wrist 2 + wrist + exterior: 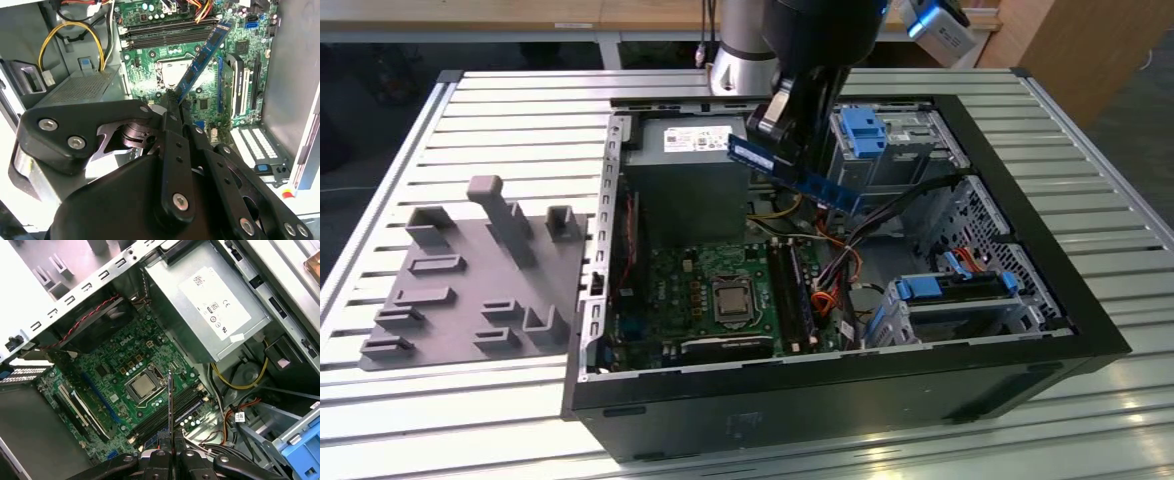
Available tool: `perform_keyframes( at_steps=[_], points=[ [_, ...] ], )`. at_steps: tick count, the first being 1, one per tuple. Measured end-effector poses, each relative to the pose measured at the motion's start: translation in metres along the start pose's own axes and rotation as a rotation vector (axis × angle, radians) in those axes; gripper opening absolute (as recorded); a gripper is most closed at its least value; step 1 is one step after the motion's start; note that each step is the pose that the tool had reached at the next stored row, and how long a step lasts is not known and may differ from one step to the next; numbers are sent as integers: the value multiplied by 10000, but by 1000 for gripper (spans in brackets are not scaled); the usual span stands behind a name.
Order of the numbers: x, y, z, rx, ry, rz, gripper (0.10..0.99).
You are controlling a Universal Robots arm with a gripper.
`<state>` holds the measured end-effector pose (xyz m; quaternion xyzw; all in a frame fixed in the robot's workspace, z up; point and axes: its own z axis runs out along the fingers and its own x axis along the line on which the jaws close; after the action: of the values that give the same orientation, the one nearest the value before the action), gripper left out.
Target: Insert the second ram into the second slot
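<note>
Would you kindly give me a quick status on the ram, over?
Gripper shut on second ram. Ram poised above memory slots, not seated. Cables beside slots, not across.

A worktop point(720, 85) of ribbed, silvery metal slats is carrying two things. An open black computer case point(827, 395) is lying on its side with the open face up. It is taking up the middle of the worktop and the part on the exterior view's right, reaching from near the far edge almost to the near edge. A flat grey plastic fixture point(447, 325), with upright posts and small blocks, is sitting just beside the case, toward the edge on the exterior view's left. Bare slats are showing around both.
</note>
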<state>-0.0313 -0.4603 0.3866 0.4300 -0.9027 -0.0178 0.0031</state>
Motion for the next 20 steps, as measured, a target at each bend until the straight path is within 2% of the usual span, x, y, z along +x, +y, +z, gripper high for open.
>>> perform_keyframes(
  at_steps=[11,20],
  points=[
    [0,-1,1,28,-26,1293,137],
    [-1,-2,1,41,-49,2141,137]
  ],
)
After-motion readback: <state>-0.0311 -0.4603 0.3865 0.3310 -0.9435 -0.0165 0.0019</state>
